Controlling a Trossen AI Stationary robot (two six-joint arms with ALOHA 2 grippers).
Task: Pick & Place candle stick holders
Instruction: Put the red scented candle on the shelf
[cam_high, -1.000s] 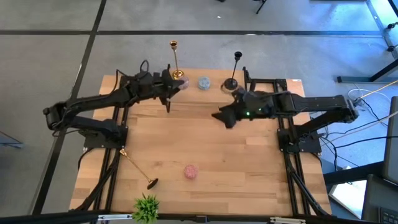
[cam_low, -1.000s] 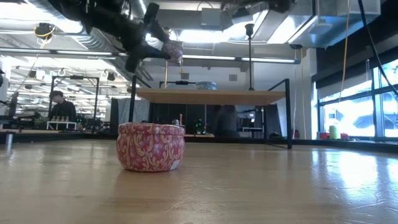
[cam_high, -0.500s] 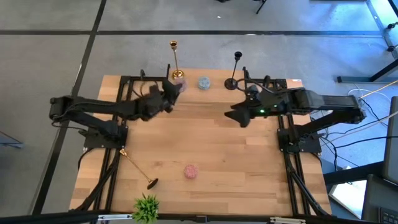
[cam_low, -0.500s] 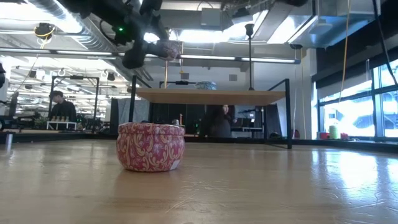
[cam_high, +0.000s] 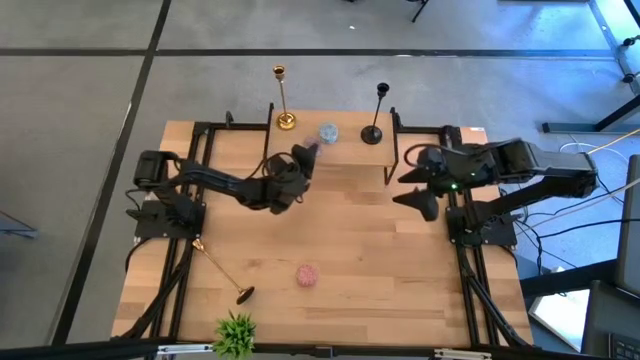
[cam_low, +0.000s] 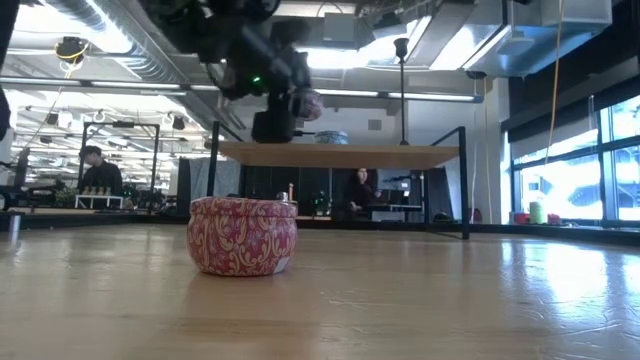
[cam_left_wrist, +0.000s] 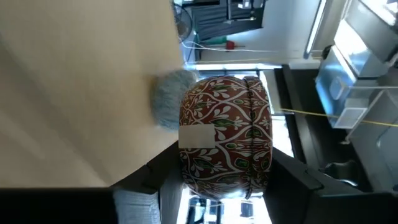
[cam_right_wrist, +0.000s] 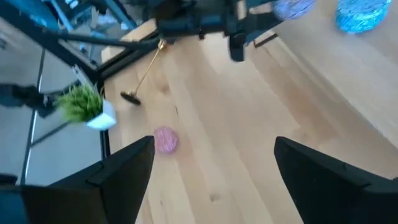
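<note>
A gold candle stick holder (cam_high: 282, 95) and a black one (cam_high: 376, 112) stand upright by their round bases on the raised shelf (cam_high: 350, 150) at the table's far edge. A third gold holder (cam_high: 218, 268) lies flat on the table at the near left. My left gripper (cam_high: 303, 157) is shut on a small red patterned tin (cam_left_wrist: 225, 134), held above the table just near of the shelf. My right gripper (cam_high: 418, 197) is open and empty over the table's right side. My left gripper pinches the tin's round side wall (cam_left_wrist: 186, 177) between its two fingers, one on each side. The fingers come from the table's left, slanting toward the far right. The tin is lifted clear of the table and shelf, as the low view (cam_low: 303, 105) shows.
A blue tin (cam_high: 328, 132) sits on the shelf between the two upright holders. A pink patterned tin (cam_high: 307, 275) stands on the table near the middle front. A small green plant (cam_high: 235, 333) stands at the near edge. People show in the room beyond (cam_low: 358, 192).
My left gripper has carried the tin away from the upright gold holder, toward the table's right and near side, and a little lower. My right gripper has drawn back from the table's middle toward its right edge. The holders have not moved.
</note>
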